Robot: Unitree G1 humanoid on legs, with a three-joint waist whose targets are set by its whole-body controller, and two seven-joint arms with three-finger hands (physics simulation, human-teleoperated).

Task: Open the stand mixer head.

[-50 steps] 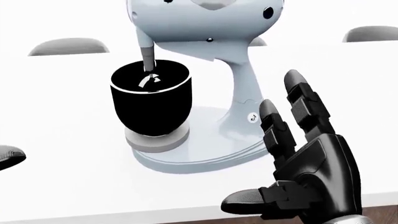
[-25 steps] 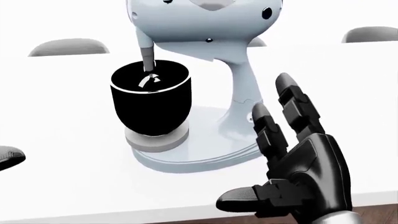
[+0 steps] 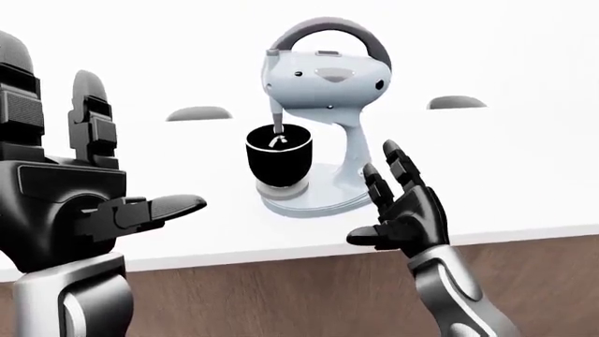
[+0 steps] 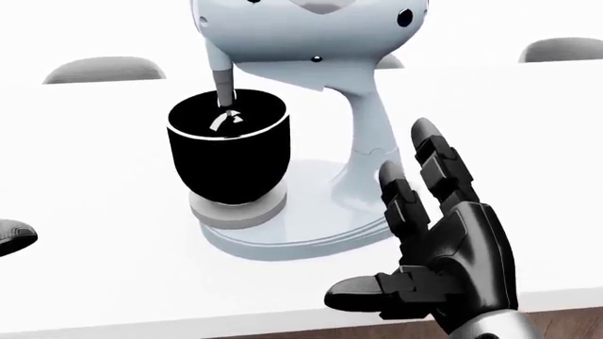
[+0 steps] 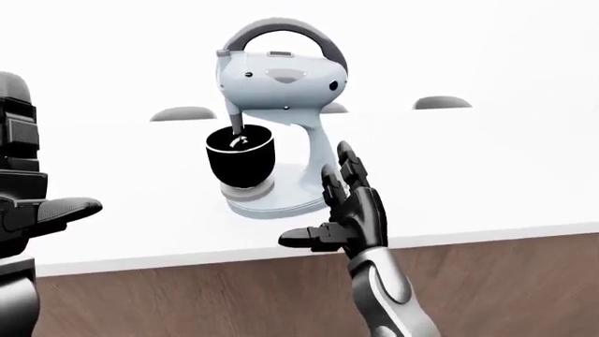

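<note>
The broad white counter with a wood-brown front filled most of each view, and on it, toward the upper middle of the left-eye view, stood the pale blue-grey stand mixer with a dark grey arched handle. Its head was down, the beater shaft reaching into the glossy black mixing bowl seated on the mixer's base.

The robot's black three-fingered left hand loomed large at the left of the left-eye view, fingers spread and upright, thumb out, holding nothing, well apart from the mixer. The smaller-looking black right hand was raised near the mixer's column, fingers spread, palm turned toward the machine, not visibly touching it.

Over the last second the right hand had drifted left and a little lower in the head view, so its fingertips came to overlap the column and base. That reads as an approach; the lifting of the head had not begun.

The head view cropped off the handle and nearly all of the left hand. The eye views showed both, and two grey rounded shapes beyond the counter.
</note>
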